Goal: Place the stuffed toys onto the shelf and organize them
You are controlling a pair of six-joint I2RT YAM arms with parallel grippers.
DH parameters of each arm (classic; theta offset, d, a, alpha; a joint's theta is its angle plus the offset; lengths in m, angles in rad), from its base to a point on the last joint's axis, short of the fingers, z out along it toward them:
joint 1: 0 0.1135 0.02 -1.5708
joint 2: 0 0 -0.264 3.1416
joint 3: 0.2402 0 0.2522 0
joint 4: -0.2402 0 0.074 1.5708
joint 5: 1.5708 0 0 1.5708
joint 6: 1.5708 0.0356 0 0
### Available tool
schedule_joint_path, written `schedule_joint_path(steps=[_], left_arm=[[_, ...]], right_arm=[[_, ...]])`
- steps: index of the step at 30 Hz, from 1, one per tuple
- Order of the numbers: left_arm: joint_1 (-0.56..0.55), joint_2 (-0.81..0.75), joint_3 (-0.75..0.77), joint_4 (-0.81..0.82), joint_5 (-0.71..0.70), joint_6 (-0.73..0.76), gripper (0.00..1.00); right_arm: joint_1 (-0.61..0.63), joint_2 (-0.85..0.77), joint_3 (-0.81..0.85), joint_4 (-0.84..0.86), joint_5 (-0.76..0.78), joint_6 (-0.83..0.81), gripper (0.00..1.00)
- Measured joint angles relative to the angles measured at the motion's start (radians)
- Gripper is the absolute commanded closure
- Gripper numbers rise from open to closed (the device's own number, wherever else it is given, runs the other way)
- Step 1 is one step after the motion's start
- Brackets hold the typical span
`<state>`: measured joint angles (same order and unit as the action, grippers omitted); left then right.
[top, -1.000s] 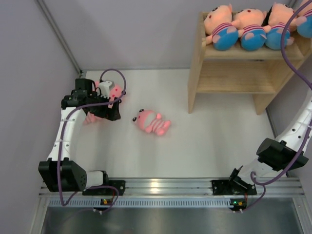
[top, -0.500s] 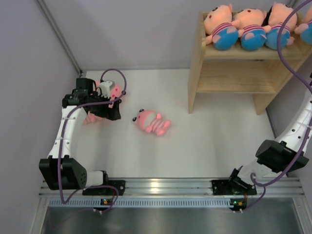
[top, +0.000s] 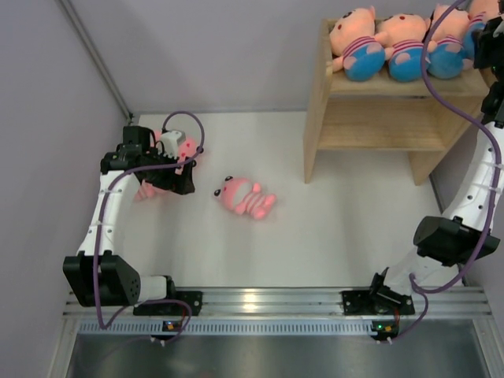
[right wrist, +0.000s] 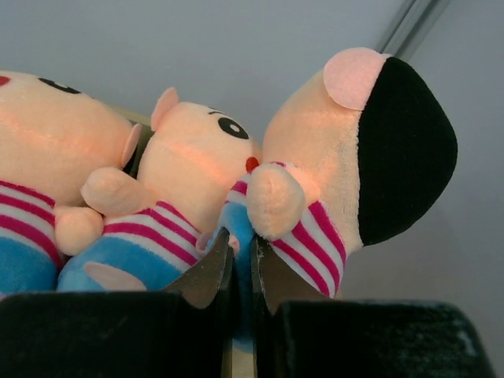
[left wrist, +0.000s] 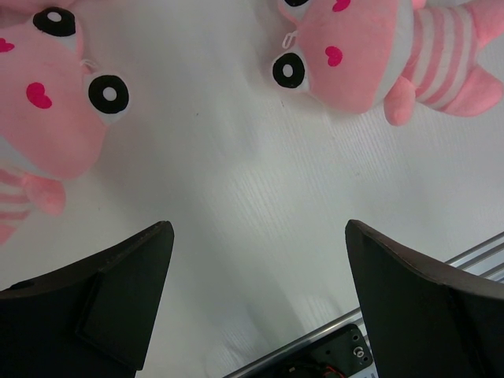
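Peach-faced plush doll (right wrist: 331, 157) in pink-striped shirt is being clamped by the right gripper (right wrist: 240, 276) atop the light wooden shelf (top: 378, 83); left gripper (left wrist: 256, 307) is hanging spread apart, all-pink plush dolls (left wrist: 370, 55) lying just ahead.

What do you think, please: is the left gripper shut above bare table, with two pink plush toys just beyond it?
Not shut: the left wrist view shows the left gripper open, fingers wide apart, above bare table, with two pink plush toys just beyond it.
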<state>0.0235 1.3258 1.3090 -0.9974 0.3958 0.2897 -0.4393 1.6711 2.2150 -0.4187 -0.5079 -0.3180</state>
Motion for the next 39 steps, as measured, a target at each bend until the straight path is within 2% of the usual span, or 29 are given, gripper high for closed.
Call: schedule_joint_path(steps=[6, 9, 11, 12, 13, 17, 21, 26, 27, 32, 35, 39], left_arm=[[0.000, 0.012, 0.000, 0.000, -0.001, 0.002, 0.04], [0.000, 0.015, 0.000, 0.000, -0.001, 0.002, 0.04], [0.000, 0.018, 0.000, 0.000, 0.000, 0.002, 0.04], [0.000, 0.019, 0.000, 0.000, -0.001, 0.003, 0.04], [0.000, 0.021, 0.000, 0.000, 0.000, 0.004, 0.04], [0.000, 0.027, 0.000, 0.000, 0.001, 0.005, 0.04], [0.000, 0.027, 0.000, 0.000, 0.005, 0.005, 0.04], [0.000, 0.027, 0.000, 0.000, 0.006, 0.005, 0.04], [0.000, 0.027, 0.000, 0.000, 0.006, 0.006, 0.04], [0.000, 0.027, 0.000, 0.000, 0.007, 0.013, 0.04], [0.000, 0.027, 0.000, 0.000, 0.007, 0.019, 0.04], [0.000, 0.027, 0.000, 0.000, 0.007, 0.023, 0.04]], right_arm=[[-0.065, 0.055, 0.055, 0.014, -0.141, 0.137, 1.00], [-0.077, 0.066, 0.063, 0.008, -0.153, 0.174, 0.98], [-0.077, 0.065, 0.063, 0.005, -0.138, 0.181, 0.91], [-0.077, 0.063, 0.062, 0.003, -0.124, 0.182, 0.81], [-0.076, 0.060, 0.057, 0.001, -0.111, 0.182, 0.76], [-0.075, 0.033, 0.028, -0.008, -0.053, 0.165, 0.62], [-0.073, -0.002, 0.003, -0.008, -0.002, 0.166, 0.44], [-0.073, -0.032, -0.023, -0.002, 0.045, 0.188, 0.33], [-0.073, -0.037, -0.031, 0.001, 0.052, 0.194, 0.25], [-0.071, -0.061, -0.068, 0.016, 0.129, 0.241, 0.22], [-0.071, -0.063, -0.069, 0.018, 0.186, 0.282, 0.17], [-0.071, -0.079, -0.112, 0.046, 0.230, 0.344, 0.17]])
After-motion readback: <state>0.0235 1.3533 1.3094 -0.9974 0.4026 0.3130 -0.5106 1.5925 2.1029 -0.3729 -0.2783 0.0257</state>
